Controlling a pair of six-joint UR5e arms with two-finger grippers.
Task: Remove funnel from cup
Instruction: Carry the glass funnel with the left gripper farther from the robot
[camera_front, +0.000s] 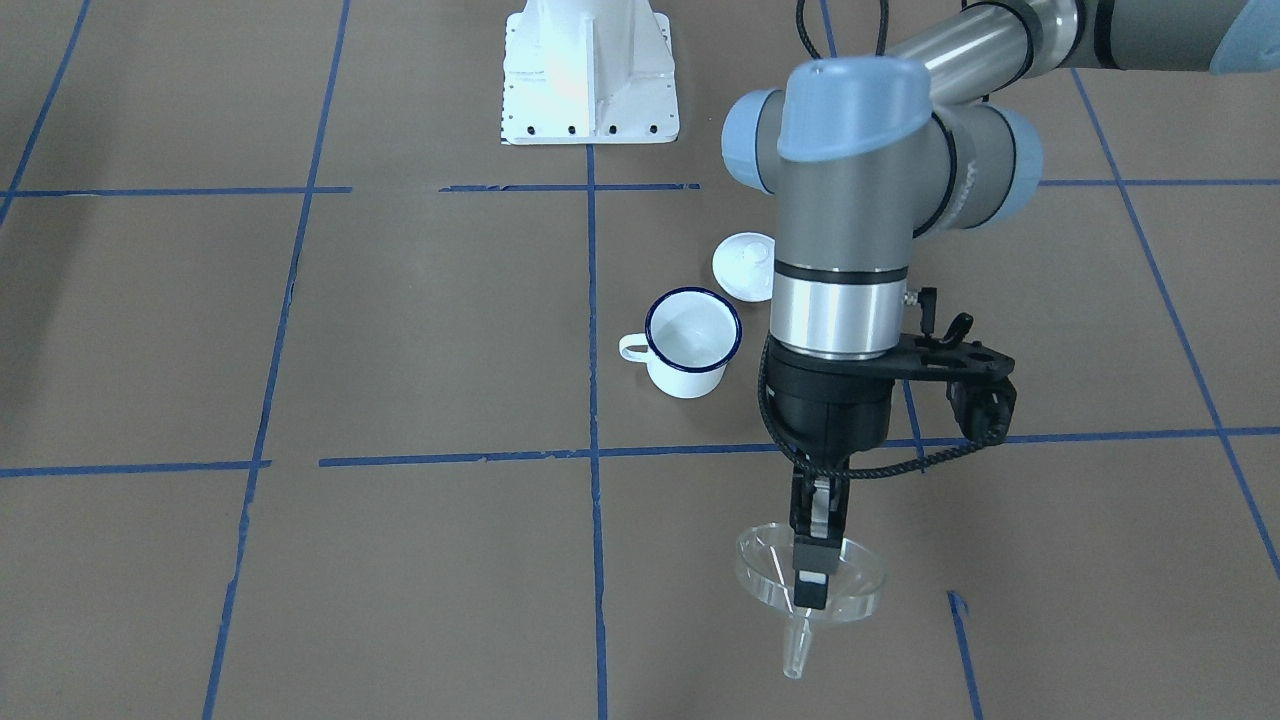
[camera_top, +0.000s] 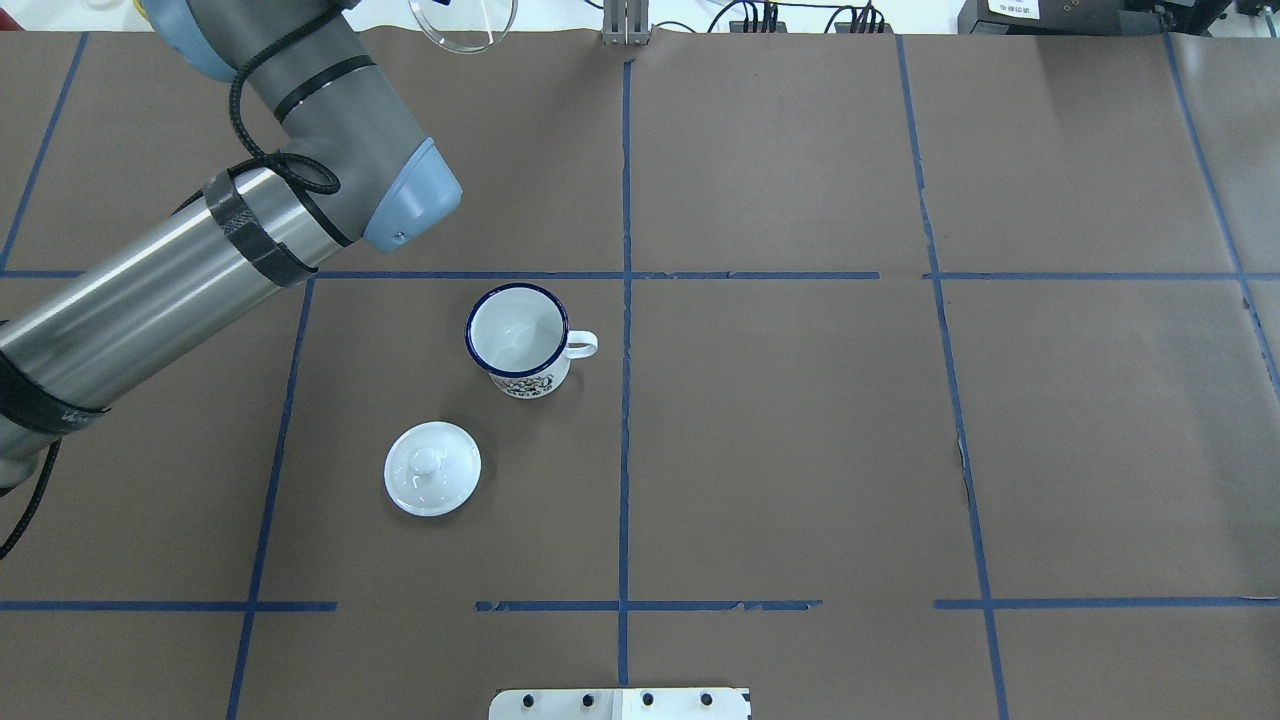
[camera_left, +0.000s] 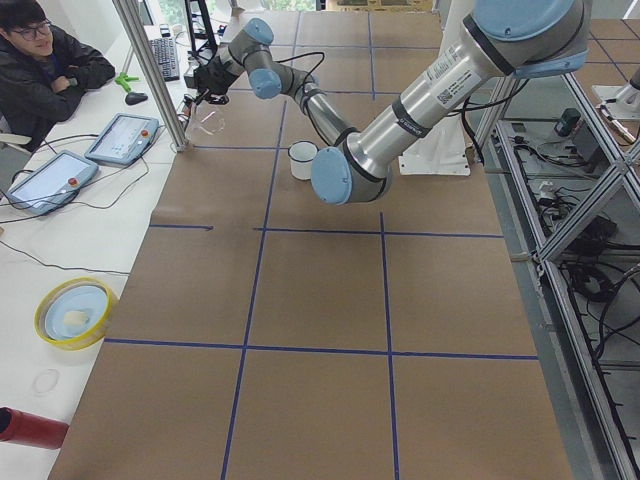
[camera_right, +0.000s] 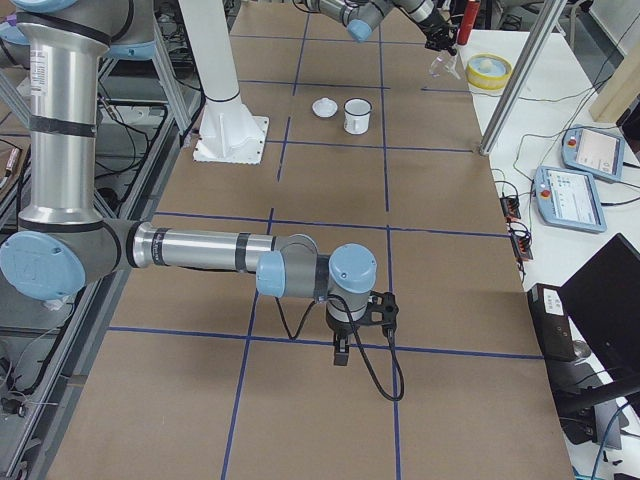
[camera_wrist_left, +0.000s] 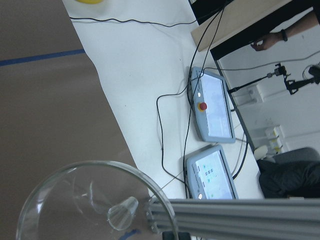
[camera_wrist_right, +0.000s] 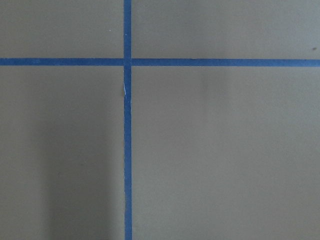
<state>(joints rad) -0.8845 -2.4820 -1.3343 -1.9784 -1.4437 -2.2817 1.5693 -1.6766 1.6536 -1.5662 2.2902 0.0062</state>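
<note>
The clear funnel (camera_front: 775, 572) hangs spout down from my left gripper (camera_front: 810, 588), which is shut on its rim. It is held above the table's far side, well away from the cup. The funnel also shows at the top edge of the overhead view (camera_top: 463, 28) and close up in the left wrist view (camera_wrist_left: 95, 200). The white cup (camera_front: 693, 343) with a dark blue rim stands upright and empty near the table's middle (camera_top: 517, 342). My right gripper (camera_right: 342, 352) points down over the brown table at the robot's right end. I cannot tell whether it is open or shut.
A white round knobbed lid (camera_top: 432, 468) lies on the table beside the cup, on the robot's side. The white robot base (camera_front: 590, 75) stands behind. An aluminium post (camera_left: 150, 70), tablets and cables (camera_wrist_left: 212, 105) lie past the far edge, where a person (camera_left: 45, 65) sits.
</note>
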